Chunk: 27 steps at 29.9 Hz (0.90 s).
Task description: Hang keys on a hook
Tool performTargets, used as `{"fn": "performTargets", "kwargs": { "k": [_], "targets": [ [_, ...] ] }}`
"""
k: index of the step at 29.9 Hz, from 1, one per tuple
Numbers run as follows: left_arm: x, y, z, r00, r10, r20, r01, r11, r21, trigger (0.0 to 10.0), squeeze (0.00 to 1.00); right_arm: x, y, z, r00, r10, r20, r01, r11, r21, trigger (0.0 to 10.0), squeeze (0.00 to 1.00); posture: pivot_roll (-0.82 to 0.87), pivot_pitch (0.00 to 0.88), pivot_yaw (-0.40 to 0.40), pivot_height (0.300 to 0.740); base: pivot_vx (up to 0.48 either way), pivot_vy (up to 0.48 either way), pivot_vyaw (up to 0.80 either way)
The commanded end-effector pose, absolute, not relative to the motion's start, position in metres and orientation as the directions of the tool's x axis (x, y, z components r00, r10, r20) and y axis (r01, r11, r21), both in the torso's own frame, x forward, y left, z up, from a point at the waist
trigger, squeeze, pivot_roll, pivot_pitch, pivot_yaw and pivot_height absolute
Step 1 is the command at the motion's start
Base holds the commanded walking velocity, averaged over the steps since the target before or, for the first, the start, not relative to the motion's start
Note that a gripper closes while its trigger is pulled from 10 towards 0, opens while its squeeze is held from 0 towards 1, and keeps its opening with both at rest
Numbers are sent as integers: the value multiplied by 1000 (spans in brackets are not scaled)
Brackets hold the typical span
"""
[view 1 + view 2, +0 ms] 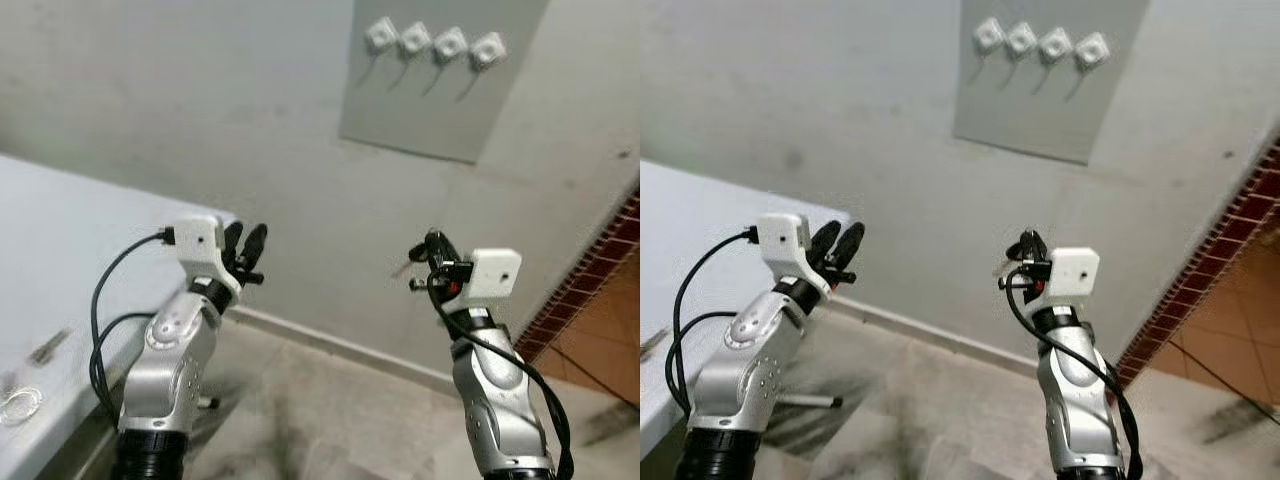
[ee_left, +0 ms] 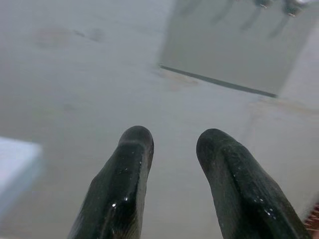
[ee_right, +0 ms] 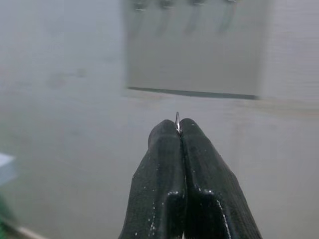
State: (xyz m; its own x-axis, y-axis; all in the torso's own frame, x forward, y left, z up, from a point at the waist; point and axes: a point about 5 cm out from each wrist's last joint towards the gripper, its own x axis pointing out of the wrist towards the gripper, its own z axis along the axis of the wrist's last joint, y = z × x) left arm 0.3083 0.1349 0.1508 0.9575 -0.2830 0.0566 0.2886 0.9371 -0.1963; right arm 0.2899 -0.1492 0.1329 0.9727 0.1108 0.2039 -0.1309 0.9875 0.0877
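The thin silver key ring [image 3: 177, 122] is pinched only by its edge between the tips of the right tool [image 3: 179, 130], whose two black fingers press flat together on it. Held so narrowly, the ring could twist or slip out on the way up, and the keys would drop to the grey stone floor [image 1: 330, 420]. The four small white wall hooks [image 1: 434, 42] sit in a row on a pale grey panel [image 1: 440, 95] high on the wall, well above and beyond both arms. With little ring showing past the fingertips, the opening could miss a hook or strike it side-on.

The right arm is raised with its forearm nearly upright, the tool aimed forward at the wall below the panel. The left arm is bent up likewise, near the corner of the pale grey worktop [image 1: 60, 260]; the left tool [image 1: 247, 250] is empty, its fingers [image 2: 124, 184] parted with a clear gap.
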Motion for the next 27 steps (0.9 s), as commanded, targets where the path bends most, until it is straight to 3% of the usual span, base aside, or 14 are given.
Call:
{"fn": "performTargets", "kwargs": {
  "k": [1,27],
  "targets": [
    [309,125,155,949,-307,68,314,927,-202,10000,0,290,-158,139,969,92,230,-114,990,80,10000,0,124,0,-47,740,480,0,0],
    [310,123,153,953,-295,71,303,926,-226,10000,0,291,-157,143,965,111,236,-130,989,66,10000,0,119,0,-62,740,480,0,0]
  ]
}}
